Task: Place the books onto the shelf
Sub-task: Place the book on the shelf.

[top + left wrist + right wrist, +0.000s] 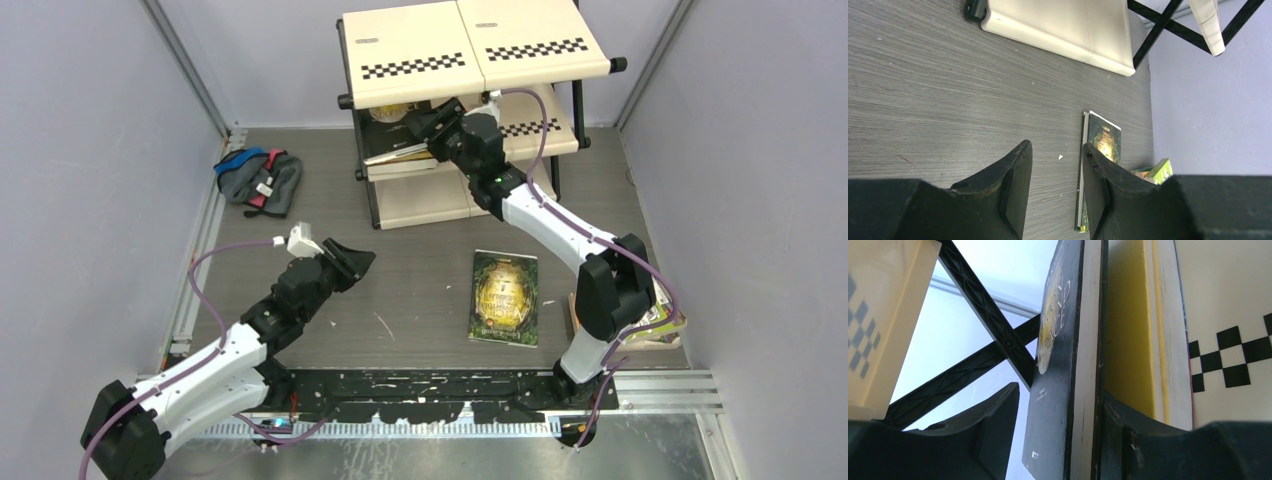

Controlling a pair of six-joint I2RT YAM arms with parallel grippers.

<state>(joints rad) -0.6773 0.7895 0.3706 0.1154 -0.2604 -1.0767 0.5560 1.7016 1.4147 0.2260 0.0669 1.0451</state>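
Green-gold book (503, 297) lies flat on the desk (420, 300) between the two arms, its long axis running near to far. A lime-green stack (1162, 171) sits off to its right, beside the right arm's base. Left tool (1056, 148) hovers empty near the book's left side, fingers apart. With nothing in between, it looks the likelier one for the next pick. A cloth bundle (258, 178) sits at far left, out of the way. Farthest, right tool (1060, 390) reaches into the middle tier of the shelf (470, 45), fingers apart around a black book (1055, 330) resting against a yellow-backed book (1128, 315).
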